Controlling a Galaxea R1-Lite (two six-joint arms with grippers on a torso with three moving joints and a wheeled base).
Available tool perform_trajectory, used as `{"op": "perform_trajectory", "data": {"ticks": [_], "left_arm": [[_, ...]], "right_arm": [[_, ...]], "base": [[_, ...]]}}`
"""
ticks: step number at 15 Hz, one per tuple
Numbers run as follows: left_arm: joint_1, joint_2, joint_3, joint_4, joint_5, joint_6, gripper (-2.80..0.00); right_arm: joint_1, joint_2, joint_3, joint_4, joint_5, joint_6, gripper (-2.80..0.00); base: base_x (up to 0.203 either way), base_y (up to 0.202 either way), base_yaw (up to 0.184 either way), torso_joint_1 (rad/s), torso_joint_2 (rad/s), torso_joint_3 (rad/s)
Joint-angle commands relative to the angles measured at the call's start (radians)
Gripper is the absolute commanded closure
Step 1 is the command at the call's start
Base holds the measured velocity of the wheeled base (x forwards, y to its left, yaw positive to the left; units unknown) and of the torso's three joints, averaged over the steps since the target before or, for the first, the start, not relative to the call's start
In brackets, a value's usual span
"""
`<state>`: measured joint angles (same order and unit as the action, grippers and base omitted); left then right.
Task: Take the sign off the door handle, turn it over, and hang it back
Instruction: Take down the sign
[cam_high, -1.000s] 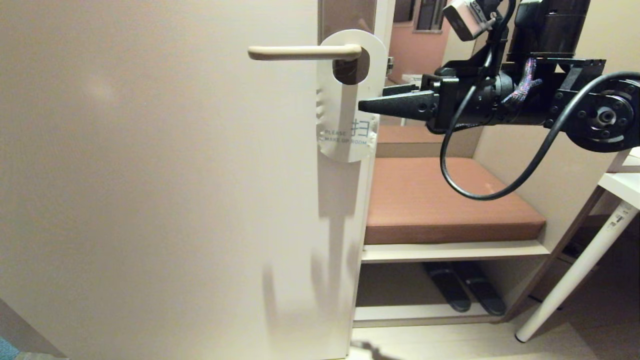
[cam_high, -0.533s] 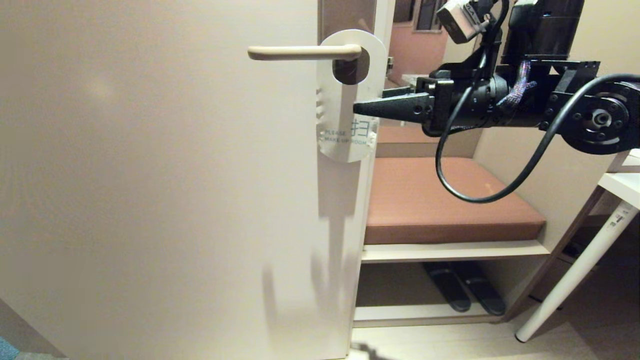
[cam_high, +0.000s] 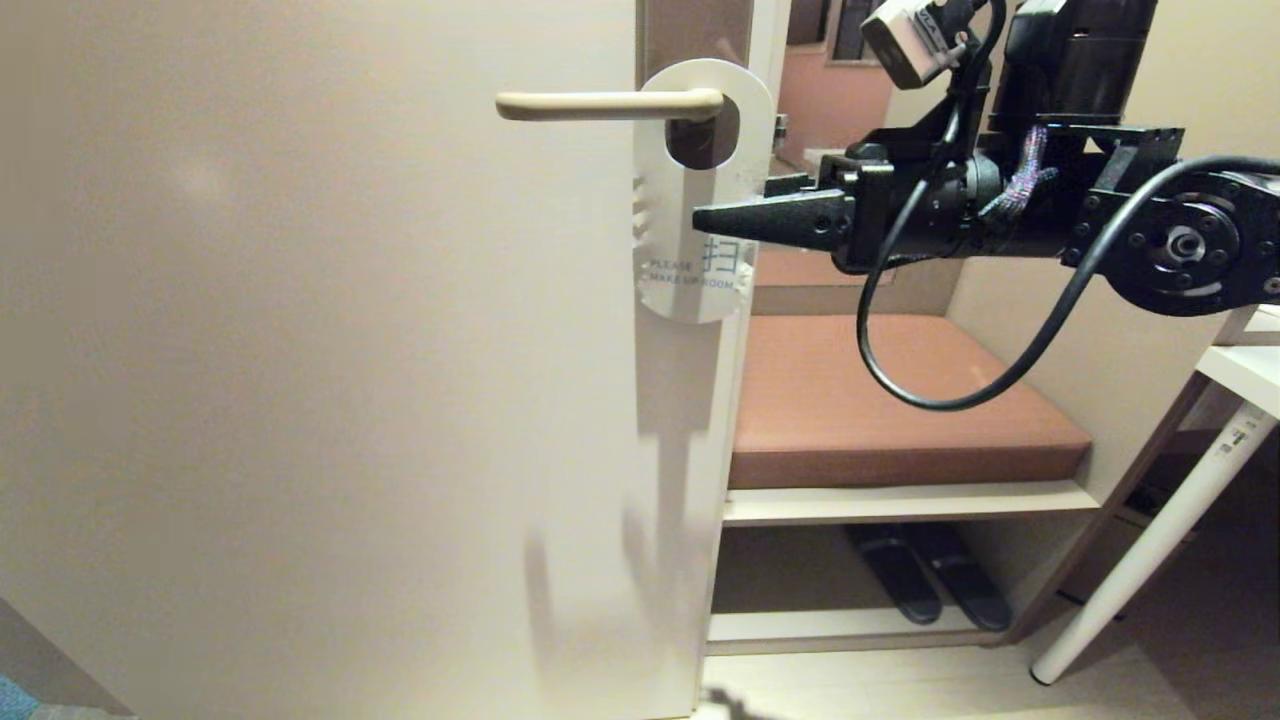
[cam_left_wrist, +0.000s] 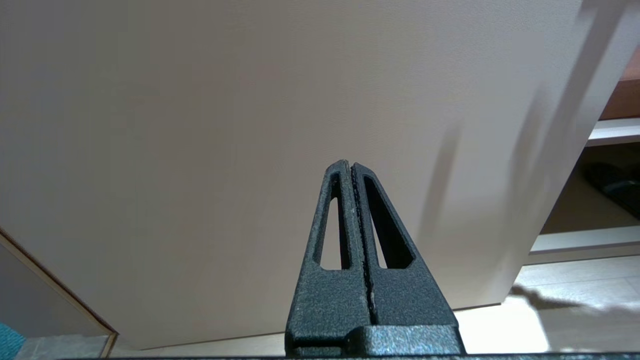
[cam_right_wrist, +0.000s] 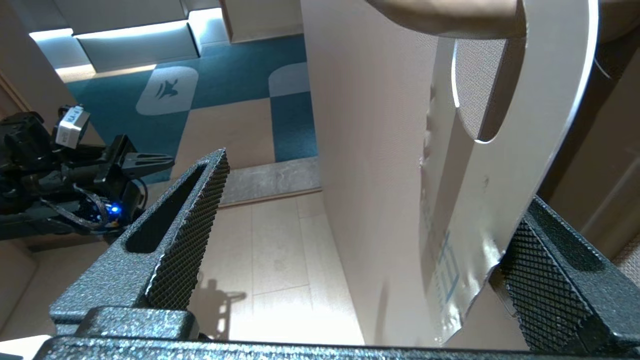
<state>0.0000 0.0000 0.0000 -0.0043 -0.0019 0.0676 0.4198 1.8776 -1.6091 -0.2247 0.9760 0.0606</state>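
The sign hangs by its oval hole from the cream door handle, white "PLEASE MAKE UP ROOM" face outward. My right gripper reaches in level from the right at the card's mid-height and is open wide. One finger lies in front of the card's face, the other behind its right edge. In the right wrist view the sign stands between the fingers of the right gripper, its edge close against one pad. My left gripper is shut and empty, low down and pointing at the door.
The beige door fills the left half, its free edge just right of the sign. Beyond it is a bench with a brown cushion, dark slippers beneath, and a white table leg at the right.
My right gripper has crept left, so its front fingertip now reaches a little further over the sign's face. The sign, handle and left arm have not moved.
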Motion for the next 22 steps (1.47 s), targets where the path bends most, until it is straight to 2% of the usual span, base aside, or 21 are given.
{"op": "perform_trajectory", "data": {"ticks": [1, 22], "left_arm": [[0.0, 0.002, 0.0, 0.0, 0.002, 0.0, 0.0], [0.0, 0.002, 0.0, 0.0, 0.002, 0.0, 0.0]], "right_arm": [[0.001, 0.003, -0.002, -0.002, 0.006, 0.001, -2.8], [0.007, 0.037, -0.028, -0.005, 0.015, 0.001, -2.8]], "base": [[0.0, 0.0, 0.0, 0.0, 0.0, 0.0], [0.0, 0.0, 0.0, 0.0, 0.0, 0.0]]}}
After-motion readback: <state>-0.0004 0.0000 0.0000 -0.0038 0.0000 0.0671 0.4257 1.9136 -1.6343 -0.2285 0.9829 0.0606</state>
